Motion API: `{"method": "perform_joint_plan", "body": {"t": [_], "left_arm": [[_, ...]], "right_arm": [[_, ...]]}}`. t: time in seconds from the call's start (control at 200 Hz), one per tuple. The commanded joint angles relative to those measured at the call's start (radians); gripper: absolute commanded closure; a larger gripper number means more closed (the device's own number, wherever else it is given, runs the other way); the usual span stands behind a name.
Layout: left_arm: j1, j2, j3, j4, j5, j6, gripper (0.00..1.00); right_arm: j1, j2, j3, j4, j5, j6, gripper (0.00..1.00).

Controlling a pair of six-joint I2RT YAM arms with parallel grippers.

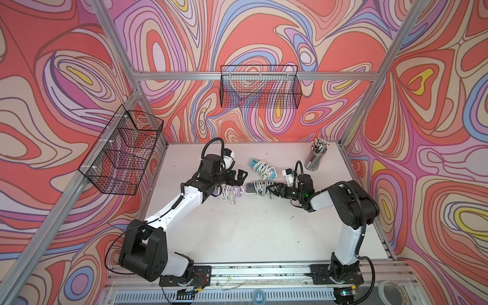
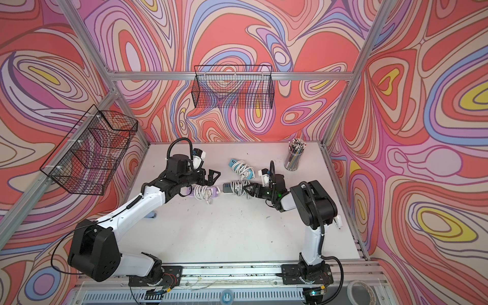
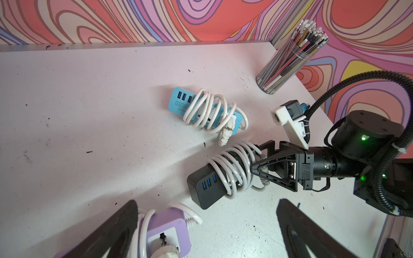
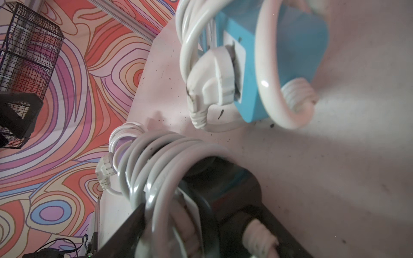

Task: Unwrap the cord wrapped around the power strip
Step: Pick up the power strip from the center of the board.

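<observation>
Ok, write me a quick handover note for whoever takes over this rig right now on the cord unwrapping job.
Grippers: the left gripper is open and empty, near the purple power strip. The right gripper has its jaws around the white cord at one end of the black power strip; a firm grip is not clear.
Things: the black, purple and blue power strip lie on the table, each wrapped in cord.
Done: nothing unwrapped.
Left: free the cord end, uncoil the loops.

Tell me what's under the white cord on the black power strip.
White cord wraps the middle of the black power strip; blue USB ports show at its bare end. The face beneath the coils is covered.
</observation>
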Motion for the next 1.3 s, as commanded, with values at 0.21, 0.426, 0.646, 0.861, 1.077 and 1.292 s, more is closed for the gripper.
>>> {"method": "perform_joint_plan", "body": {"t": [0.21, 0.426, 0.646, 0.861, 1.077, 1.292], "left_arm": [[0.006, -0.037, -0.027, 0.039, -0.025, 0.012, 0.0], [0.006, -0.046, -0.04, 0.056, -0.049, 0.007, 0.0], [0.008, -0.095, -0.08, 0.097, -0.061, -0.013, 0.0], [0.032, -0.149, -0.13, 0.168, 0.046, -0.068, 0.0], [0.152, -0.149, -0.2, 0.39, 0.294, -0.284, 0.01], [0.16, -0.085, -0.207, 0.58, 0.474, -0.413, 0.0]], "right_arm": [[0.009, -0.079, 0.045, -0.039, -0.037, 0.054, 0.6], [0.009, -0.19, 0.11, -0.13, -0.066, 0.082, 0.6], [0.009, -0.277, 0.185, -0.286, -0.046, 0.074, 0.63], [0.008, -0.326, 0.273, -0.428, -0.038, 0.095, 0.64], [0.008, -0.399, 0.345, -0.552, -0.045, 0.074, 0.64], [0.008, -0.457, 0.415, -0.597, -0.068, 0.076, 0.64]]}}
